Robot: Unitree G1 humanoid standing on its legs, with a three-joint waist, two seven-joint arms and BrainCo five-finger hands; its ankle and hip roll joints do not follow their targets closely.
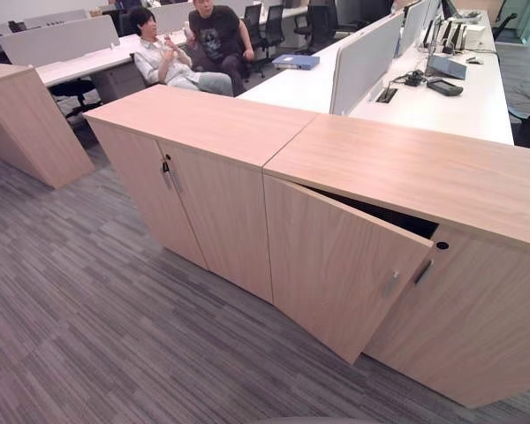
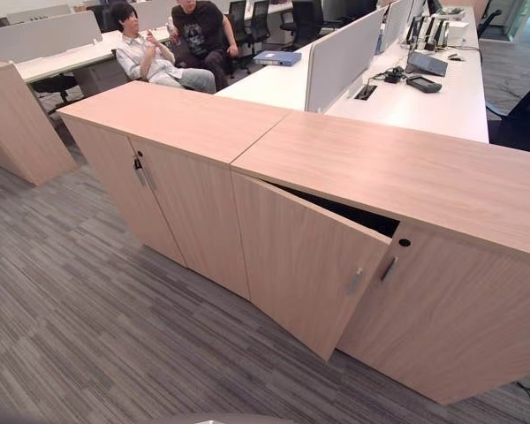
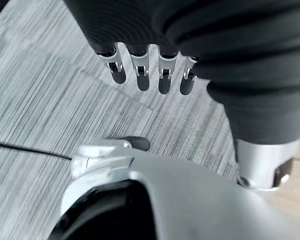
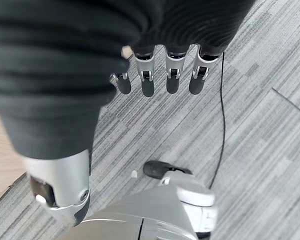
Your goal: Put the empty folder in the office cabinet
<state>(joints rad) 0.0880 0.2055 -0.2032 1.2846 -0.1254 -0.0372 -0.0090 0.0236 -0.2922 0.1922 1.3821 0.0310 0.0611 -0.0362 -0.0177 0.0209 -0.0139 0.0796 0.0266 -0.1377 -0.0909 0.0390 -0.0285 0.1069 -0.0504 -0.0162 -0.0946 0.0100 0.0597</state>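
Grey carpet [image 1: 88, 336], cabinet door [image 1: 336, 265] ajar

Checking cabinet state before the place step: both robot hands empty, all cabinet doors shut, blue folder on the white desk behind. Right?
One thing is wrong: not all doors are shut. The left eye view shows the right cabinet's left door ajar. The rest holds: left robot hand and right robot hand hang open and empty over the carpet, and the blue folder lies on the white desk.
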